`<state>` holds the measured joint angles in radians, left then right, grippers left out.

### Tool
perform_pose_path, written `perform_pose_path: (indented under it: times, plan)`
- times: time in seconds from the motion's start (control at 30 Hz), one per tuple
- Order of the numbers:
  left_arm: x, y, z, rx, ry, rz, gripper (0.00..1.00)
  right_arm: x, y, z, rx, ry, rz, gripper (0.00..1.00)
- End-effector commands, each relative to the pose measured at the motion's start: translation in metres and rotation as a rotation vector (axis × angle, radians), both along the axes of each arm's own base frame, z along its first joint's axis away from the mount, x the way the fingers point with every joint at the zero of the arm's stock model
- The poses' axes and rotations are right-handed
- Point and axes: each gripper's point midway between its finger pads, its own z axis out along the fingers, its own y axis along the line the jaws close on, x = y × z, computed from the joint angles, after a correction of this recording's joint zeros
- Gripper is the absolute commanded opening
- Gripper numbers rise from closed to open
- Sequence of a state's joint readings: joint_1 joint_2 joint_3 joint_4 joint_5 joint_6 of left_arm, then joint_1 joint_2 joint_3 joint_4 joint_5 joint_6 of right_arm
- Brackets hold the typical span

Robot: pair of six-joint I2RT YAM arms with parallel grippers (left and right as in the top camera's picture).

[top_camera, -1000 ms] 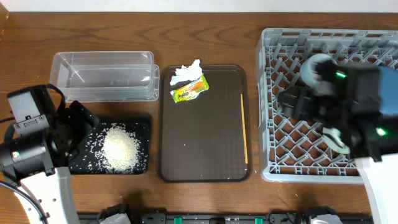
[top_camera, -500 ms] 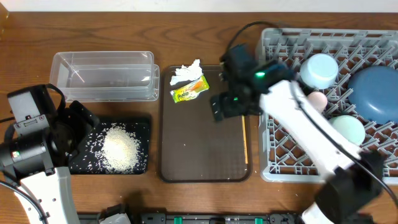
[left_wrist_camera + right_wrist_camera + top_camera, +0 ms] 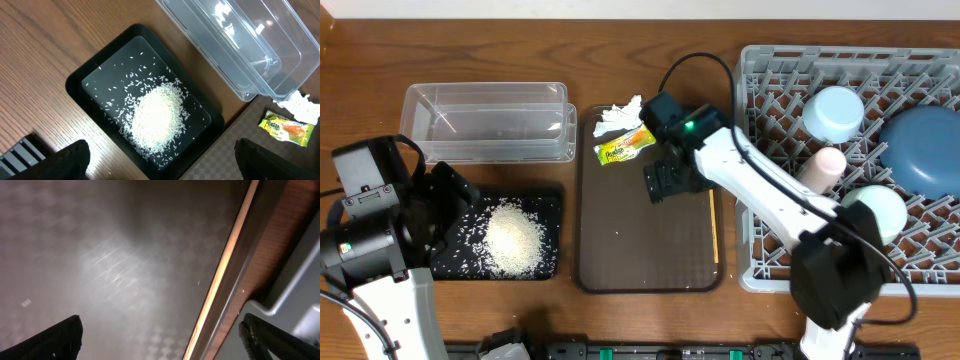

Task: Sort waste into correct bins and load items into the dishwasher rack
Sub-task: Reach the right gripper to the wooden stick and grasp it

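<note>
**A:** What is on the left?

**B:** The left gripper (image 3: 167, 162) hangs above the black tray (image 3: 552, 205) with its fingers apart, holding nothing. A heap of rice (image 3: 513, 240) lies in that tray, with loose grains scattered around it. The clear tub (image 3: 485, 122) sits just beyond it, on the far side.

**A:** And the middle?

**B:** That is the brown tray (image 3: 620, 250). The tissue (image 3: 618, 117) lies at its far edge, with the wrapper (image 3: 625, 147) just beside it. The right gripper (image 3: 665, 180) is low over this tray, near the wrapper, fingers spread wide and empty. The wooden stick (image 3: 713, 205) lies along the tray's right edge.

**A:** On the right?

**B:** The grey rack (image 3: 760, 150) holds the light-blue bowl (image 3: 834, 112), the pink cup (image 3: 823, 167), the green bowl (image 3: 873, 212) and the dark-blue dish (image 3: 920, 150).
</note>
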<state>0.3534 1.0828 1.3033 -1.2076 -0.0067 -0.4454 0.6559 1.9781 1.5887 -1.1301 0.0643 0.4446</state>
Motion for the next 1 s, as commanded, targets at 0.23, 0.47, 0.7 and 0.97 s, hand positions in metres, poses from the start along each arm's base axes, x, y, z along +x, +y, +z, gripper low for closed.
perform_pose_path:
  times: [0.23, 0.47, 0.7, 0.97]
  plan:
    - [0.000, 0.002, 0.003, 0.006, -0.004, 0.009, 0.95, 0.005, -0.011, -0.052, -0.127, 0.055, -0.049, 0.99]
    - [0.000, 0.002, 0.003, 0.006, -0.004, 0.009, 0.95, 0.011, -0.021, -0.054, -0.129, 0.061, -0.078, 0.99]
    - [0.000, 0.002, 0.003, 0.006, -0.004, 0.009, 0.95, 0.018, -0.022, -0.057, -0.034, 0.105, -0.095, 0.99]
    - [-0.001, 0.002, 0.003, 0.006, -0.003, 0.009, 0.95, 0.022, -0.014, -0.057, 0.038, 0.118, -0.089, 0.99]
